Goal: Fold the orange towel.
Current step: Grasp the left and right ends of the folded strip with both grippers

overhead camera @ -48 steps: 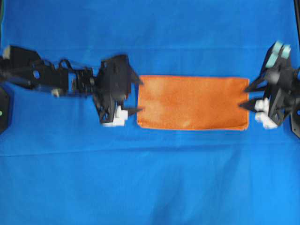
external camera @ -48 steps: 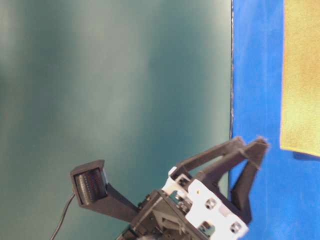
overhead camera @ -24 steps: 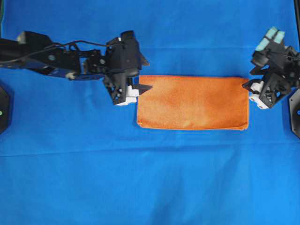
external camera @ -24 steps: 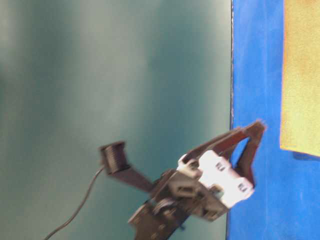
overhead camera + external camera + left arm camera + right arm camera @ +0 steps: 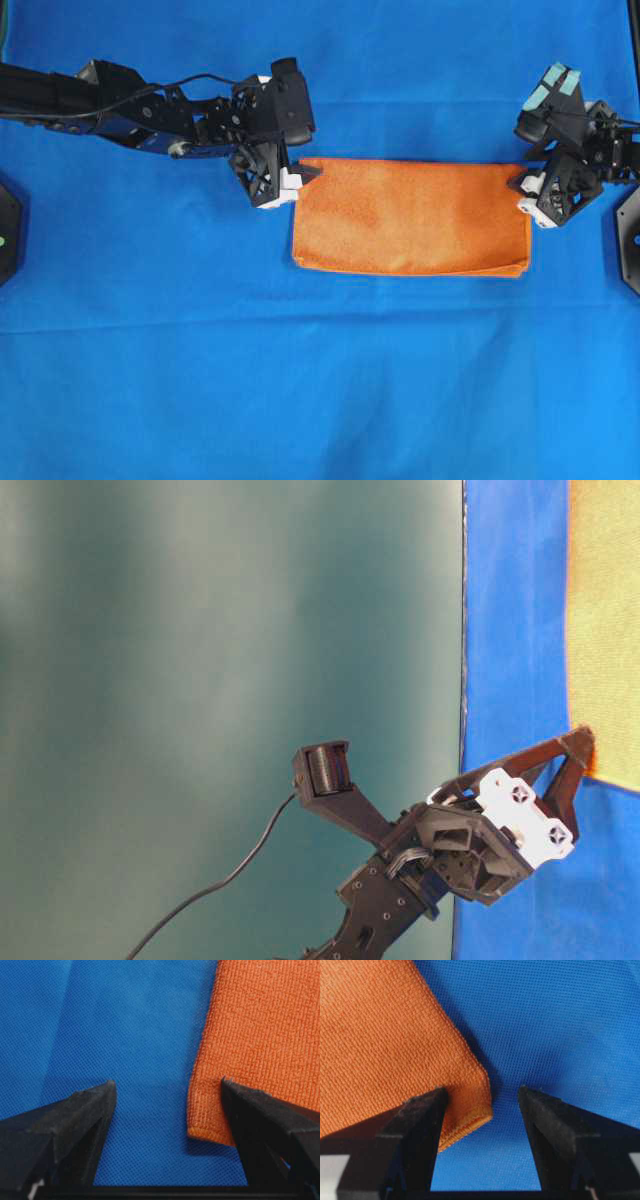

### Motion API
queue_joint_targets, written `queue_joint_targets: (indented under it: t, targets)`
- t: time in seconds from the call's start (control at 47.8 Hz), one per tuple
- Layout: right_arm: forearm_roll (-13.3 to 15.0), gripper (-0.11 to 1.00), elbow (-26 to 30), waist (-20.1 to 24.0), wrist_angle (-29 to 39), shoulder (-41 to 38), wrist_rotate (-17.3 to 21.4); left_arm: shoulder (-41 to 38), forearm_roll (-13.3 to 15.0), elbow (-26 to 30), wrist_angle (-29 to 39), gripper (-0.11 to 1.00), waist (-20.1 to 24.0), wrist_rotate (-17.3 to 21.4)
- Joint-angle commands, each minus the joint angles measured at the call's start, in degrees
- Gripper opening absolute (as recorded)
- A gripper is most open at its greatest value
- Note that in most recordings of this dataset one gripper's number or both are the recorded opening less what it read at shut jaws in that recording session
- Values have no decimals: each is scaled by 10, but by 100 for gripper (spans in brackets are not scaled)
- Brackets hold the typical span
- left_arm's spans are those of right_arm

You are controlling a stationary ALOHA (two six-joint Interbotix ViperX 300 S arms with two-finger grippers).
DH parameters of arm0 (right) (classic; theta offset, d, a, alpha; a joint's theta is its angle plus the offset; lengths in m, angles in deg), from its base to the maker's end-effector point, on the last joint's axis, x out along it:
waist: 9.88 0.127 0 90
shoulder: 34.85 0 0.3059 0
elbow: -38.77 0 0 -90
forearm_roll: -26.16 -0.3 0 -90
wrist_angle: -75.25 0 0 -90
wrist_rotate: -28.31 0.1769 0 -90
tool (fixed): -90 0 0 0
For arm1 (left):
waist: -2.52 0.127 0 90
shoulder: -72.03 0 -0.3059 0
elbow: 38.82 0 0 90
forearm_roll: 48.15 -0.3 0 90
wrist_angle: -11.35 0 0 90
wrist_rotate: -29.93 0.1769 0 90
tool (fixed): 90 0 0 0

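The orange towel (image 5: 410, 217) lies flat on the blue cloth as a wide, folded rectangle. My left gripper (image 5: 302, 172) stands open at its far-left corner. In the left wrist view one finger (image 5: 260, 1125) is over the towel (image 5: 260, 1025) and the other is over bare cloth, so the left gripper (image 5: 168, 1081) straddles that corner. My right gripper (image 5: 520, 185) stands open at the far-right corner. The right wrist view shows the right gripper (image 5: 482, 1089) with one finger (image 5: 415, 1130) over the towel (image 5: 385, 1050). At table level the left gripper (image 5: 578, 745) tips reach the towel (image 5: 605, 630) corner.
The blue table cloth (image 5: 320, 380) covers the whole surface. Black arm bases sit at the left (image 5: 5, 230) and right (image 5: 630, 240) edges. In the table-level view the table's edge (image 5: 463, 630) borders a teal wall (image 5: 220, 680).
Both grippers moved from the middle of the towel's short sides toward its far corners and turned. The towel has not moved.
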Motion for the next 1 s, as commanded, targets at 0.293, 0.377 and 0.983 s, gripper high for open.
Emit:
queue_joint_targets:
  t: [0.293, 0.377, 0.983]
  targets:
    - [4, 18, 3, -2, -26, 4, -3, 4, -1, 11, -3, 35, -22, 28]
    - [4, 2, 3, -2, -29, 4, -3, 4, -1, 10, -1, 14, -28, 40]
    - [4, 2, 25, 2, 33, 83, -5, 93, -1, 25, 111, 1, -26, 47]
